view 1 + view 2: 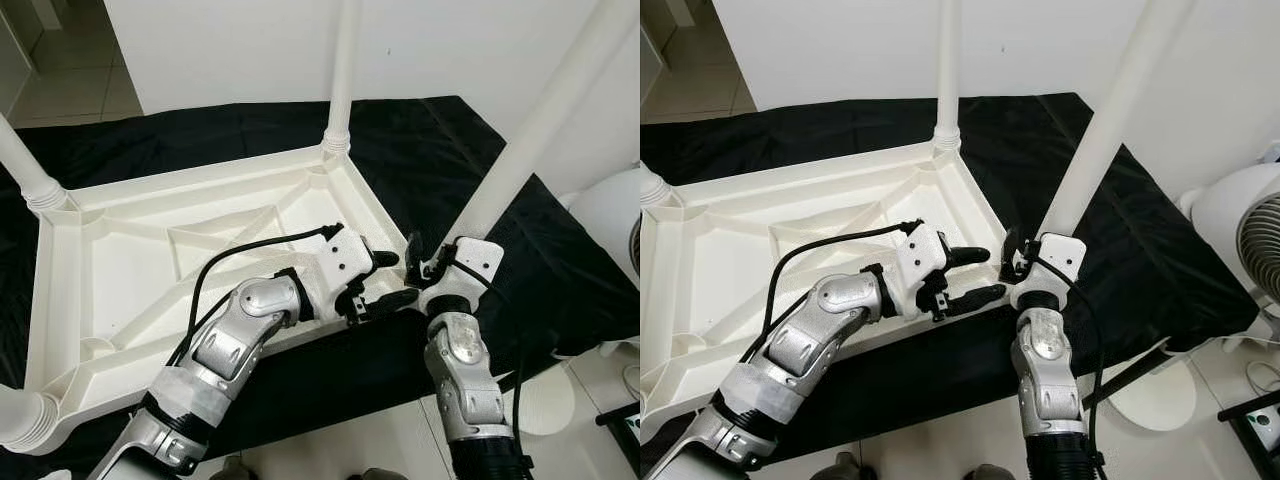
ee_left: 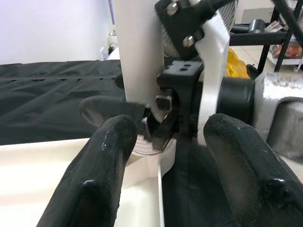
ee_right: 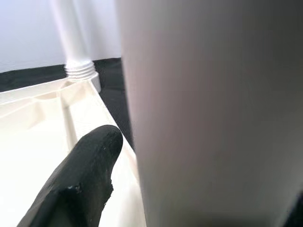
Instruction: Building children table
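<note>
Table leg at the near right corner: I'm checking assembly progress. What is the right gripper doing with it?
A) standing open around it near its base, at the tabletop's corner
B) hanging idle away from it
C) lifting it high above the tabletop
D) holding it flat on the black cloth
A: the right gripper stands open around the foot of the leg, which stands at the upturned tabletop's corner, beside the open left gripper.

Your left arm reaches in from the lower left, elbow bent, forearm angled up and to the right. Your left gripper has its jaws parted, one black finger above the other, pointing toward your right wrist. Your right arm rises almost vertically, and your right gripper has its jaws open around a white leg.
</note>
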You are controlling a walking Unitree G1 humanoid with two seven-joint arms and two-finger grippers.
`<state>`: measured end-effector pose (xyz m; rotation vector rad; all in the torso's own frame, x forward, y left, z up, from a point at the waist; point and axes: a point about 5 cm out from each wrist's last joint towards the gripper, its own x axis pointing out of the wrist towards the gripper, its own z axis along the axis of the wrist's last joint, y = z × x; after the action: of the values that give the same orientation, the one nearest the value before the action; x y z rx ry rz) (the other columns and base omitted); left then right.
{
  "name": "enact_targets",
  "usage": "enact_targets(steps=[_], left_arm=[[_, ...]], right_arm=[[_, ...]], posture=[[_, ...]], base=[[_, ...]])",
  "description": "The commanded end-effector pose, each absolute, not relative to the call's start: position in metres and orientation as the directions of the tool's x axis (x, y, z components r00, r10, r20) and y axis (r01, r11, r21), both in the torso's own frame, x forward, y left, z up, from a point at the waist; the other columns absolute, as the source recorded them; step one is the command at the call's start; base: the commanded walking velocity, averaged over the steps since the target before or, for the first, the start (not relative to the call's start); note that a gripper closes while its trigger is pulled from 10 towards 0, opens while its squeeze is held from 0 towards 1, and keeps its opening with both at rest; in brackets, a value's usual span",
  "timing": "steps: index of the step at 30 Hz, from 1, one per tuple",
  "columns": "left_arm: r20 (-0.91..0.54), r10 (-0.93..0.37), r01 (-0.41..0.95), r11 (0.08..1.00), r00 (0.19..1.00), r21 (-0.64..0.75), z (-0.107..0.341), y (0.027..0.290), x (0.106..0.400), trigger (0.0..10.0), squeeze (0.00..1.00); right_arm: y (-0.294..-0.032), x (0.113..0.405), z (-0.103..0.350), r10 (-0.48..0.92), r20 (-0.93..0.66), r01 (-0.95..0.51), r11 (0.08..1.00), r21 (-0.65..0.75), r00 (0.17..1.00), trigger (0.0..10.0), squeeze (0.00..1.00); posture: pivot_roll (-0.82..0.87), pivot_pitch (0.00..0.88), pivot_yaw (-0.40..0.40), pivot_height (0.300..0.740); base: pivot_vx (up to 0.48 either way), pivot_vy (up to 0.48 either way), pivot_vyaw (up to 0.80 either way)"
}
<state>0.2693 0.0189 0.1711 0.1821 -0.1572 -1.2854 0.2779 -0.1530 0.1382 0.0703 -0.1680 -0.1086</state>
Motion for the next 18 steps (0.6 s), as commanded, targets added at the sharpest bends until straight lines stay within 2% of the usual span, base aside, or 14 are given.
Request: enact_targets(steps=[1,9,13,18], left_arm=[[-0.003,-0.967,0.941,0.247,0.255,0.231,0.169,0.017,0.266,10.0,0.00],[-0.007,-0.969,0.941,0.240,0.249,0.236,0.169,0.017,0.265,10.0,0.00],[-0.013,-0.971,0.944,0.229,0.239,0.239,0.169,0.016,0.264,10.0,0.00],[-0.014,-0.972,0.945,0.226,0.236,0.238,0.169,0.016,0.263,10.0,0.00]], right_arm=[[-0.156,0.274,0.138,-0.059,0.168,0.048,0.997,0.065,0.984,10.0,0.00],[-0.171,0.271,0.135,0.053,0.157,-0.051,0.999,-0.018,0.986,10.0,0.00],[-0.183,0.270,0.134,0.170,0.136,-0.160,0.984,-0.076,0.976,10.0,0.00],[-0.186,0.271,0.134,0.212,0.130,-0.200,0.975,-0.098,0.969,10.0,0.00]], posture=[[-0.02,0.003,-0.008,0.740],[-0.02,0.002,-0.002,0.740],[-0.03,0.006,0.002,0.740],[-0.02,0.011,0.005,0.740]], base=[[0.000,0.000,0.00],[0.000,0.000,0.00],[0.000,0.000,0.00],[0.000,0.000,0.00]])
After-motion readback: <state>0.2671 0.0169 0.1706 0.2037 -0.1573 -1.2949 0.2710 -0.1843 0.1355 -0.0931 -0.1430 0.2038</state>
